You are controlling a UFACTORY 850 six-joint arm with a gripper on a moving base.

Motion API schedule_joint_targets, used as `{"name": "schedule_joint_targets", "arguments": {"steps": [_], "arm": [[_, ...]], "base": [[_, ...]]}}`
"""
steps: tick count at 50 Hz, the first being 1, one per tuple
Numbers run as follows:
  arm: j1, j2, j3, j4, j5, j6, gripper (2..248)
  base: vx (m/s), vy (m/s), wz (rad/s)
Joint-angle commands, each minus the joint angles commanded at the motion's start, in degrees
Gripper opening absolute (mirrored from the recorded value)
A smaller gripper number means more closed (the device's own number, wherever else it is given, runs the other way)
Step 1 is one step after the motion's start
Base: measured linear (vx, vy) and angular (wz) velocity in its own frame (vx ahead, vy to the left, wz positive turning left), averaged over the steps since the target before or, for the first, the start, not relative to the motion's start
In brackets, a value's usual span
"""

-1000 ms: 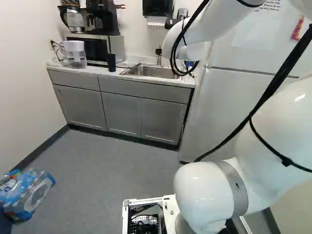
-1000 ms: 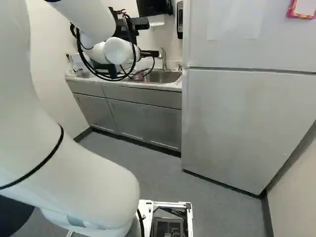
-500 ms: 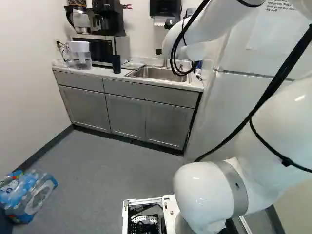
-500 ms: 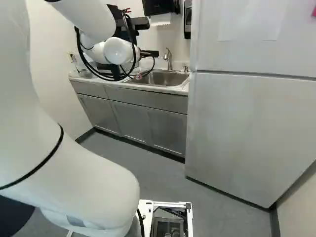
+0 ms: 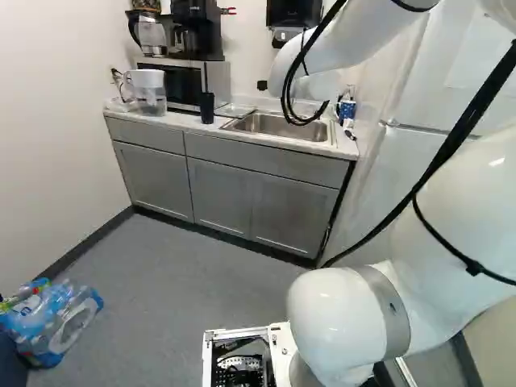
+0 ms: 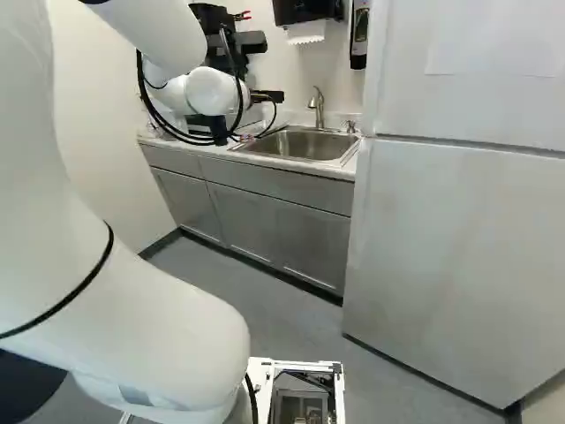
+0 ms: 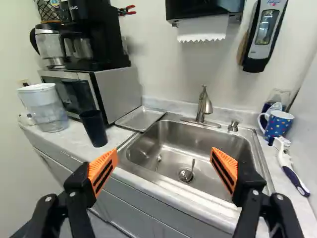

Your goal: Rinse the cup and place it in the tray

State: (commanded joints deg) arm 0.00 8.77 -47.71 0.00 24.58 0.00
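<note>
Mug (image 7: 278, 124): shown in wrist view, hidden from right base view; sink's (image 7: 185, 158) two o'clock.
Gripper (image 6: 267, 95): fingers spread apart.
Black cup (image 7: 94, 129): stood on counter (image 7: 74, 141) beside tray (image 7: 140, 119), gripper's ten o'clock.
Fridge (image 6: 455, 238): set at sink's three o'clock.

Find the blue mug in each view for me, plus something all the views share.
Left base view: on the counter, right of the sink, by the refrigerator.
Right base view: not visible.
Wrist view: beside the sink; the mug is near the white brush.
Shared landmark: the sink.
</note>
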Motion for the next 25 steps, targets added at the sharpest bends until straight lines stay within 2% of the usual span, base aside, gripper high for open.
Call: {"name": "schedule_joint_targets", "arguments": {"steps": [16, 25], "arm": [[0.0, 0.0, 0.0, 0.0, 0.0, 0.0, 247], [0.0, 0.0, 0.0, 0.0, 0.0, 0.0, 247]], "base": [[0.141, 0.035, 0.165], [0.154, 0.01, 0.035]]}}
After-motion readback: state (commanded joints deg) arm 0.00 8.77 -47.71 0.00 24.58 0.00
